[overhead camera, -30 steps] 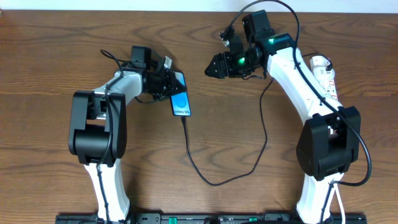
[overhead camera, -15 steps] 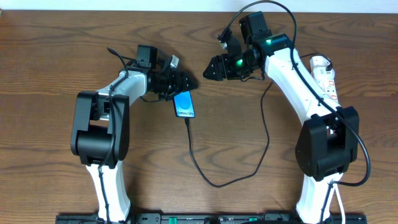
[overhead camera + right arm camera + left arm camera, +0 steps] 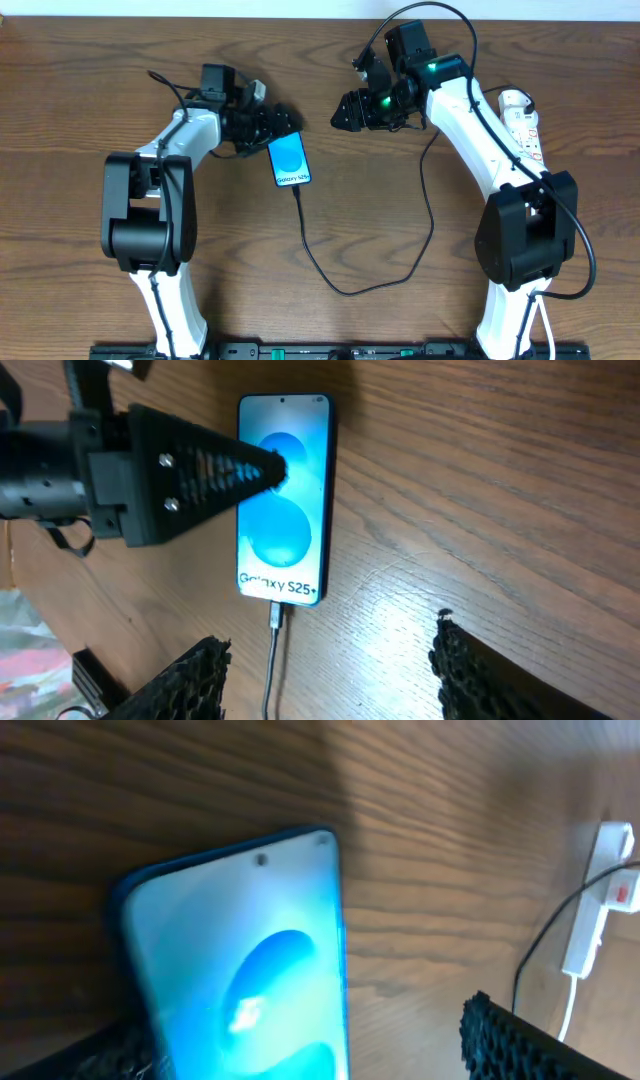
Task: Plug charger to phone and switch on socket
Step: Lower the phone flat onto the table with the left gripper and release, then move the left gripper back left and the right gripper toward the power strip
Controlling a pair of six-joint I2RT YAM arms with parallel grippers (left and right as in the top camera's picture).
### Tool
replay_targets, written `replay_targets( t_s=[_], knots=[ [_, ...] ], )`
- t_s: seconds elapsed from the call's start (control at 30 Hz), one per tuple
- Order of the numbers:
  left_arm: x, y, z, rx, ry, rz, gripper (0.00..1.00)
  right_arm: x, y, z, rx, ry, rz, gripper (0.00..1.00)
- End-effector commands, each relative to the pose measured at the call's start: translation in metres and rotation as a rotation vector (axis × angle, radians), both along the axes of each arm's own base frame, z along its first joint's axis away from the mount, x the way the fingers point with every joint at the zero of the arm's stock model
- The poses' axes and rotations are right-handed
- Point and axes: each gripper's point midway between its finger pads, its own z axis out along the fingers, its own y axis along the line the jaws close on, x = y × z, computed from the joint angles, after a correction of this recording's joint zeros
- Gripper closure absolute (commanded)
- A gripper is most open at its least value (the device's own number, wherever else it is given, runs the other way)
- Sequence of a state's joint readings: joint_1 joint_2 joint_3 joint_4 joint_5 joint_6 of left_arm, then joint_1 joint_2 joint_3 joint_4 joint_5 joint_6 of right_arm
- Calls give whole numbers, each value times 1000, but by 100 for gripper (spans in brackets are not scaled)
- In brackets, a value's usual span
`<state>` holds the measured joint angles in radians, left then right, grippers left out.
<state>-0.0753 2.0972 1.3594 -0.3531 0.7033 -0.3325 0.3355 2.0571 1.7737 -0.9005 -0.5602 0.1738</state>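
- Brown wood-grain table (image 3: pixel 80 80) fills the overhead view, with both arms reaching up from the bottom edge.
- Left arm (image 3: pixel 150 200) stands in the left half and bends to the right, toward the upper centre.
- Left gripper (image 3: pixel 283 122) sits just above and left of the phone's top end. Its fingers are spread and released. In the left wrist view one textured fingertip (image 3: pixel 515 1040) stands clear of the screen's right edge, and the other is a dark blur at the lower left corner. In the right wrist view one black finger (image 3: pixel 190 470) lies across the phone's left edge with its tip over the screen. I cannot tell whether it touches the glass.
- Phone (image 3: pixel 288 160) lies flat on the table, left of centre in the upper half. Its blue screen faces up, and the white "Galaxy S25+" strip is at its lower end.
- Charger (image 3: pixel 345 292) is seated in the phone's bottom port, as the right wrist view shows. The thin black cable drops to the lower centre, loops, and climbs right until it passes behind the right arm.
- Right gripper (image 3: pixel 343 110) hangs to the right of the phone, apart from it. Its fingers are parted and grasp nothing.
- Right arm (image 3: pixel 500 170) leans up and to the left from the lower right.
- Socket (image 3: pixel 522 122) lies at the upper right, partly hidden behind the right arm, with red marks showing on it. I cannot tell the switch position.
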Motion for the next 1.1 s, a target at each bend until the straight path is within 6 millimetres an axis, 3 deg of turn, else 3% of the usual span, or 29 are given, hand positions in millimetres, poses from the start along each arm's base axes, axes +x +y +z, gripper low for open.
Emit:
replay_targets(
  t_s=[0.0, 0.17, 0.4, 0.6, 0.8, 0.87, 0.93, 1.0, 1.07],
  knots=[
    [-8, 36, -37, 142, 69, 64, 9, 0, 1, 2, -8, -16, 13, 36],
    [-3, 52, -25, 140, 53, 103, 9, 0, -1, 1, -19, -27, 26, 33],
    [11, 84, 34, 145, -71, 182, 9, 3, -21, -1, -35, -11, 2, 34],
    [15, 119, 94, 149, -197, 268, 8, 16, -61, 18, -31, -37, -81, 37],
    [15, 128, 98, 152, -205, 289, 8, 22, -110, 50, -62, -106, -177, 39],
    [19, 117, 109, 5, -144, 380, 8, 22, -129, 60, -81, -122, -221, 41],
    [39, 107, 136, -283, -15, 618, 8, 22, -145, 68, -88, -133, -258, 42],
    [54, 107, 155, -493, 112, 812, 8, 21, -158, 74, -88, -138, -286, 41],
    [60, 108, 164, -591, 179, 899, 8, 21, -166, 75, -90, -134, -304, 41]
  ],
)
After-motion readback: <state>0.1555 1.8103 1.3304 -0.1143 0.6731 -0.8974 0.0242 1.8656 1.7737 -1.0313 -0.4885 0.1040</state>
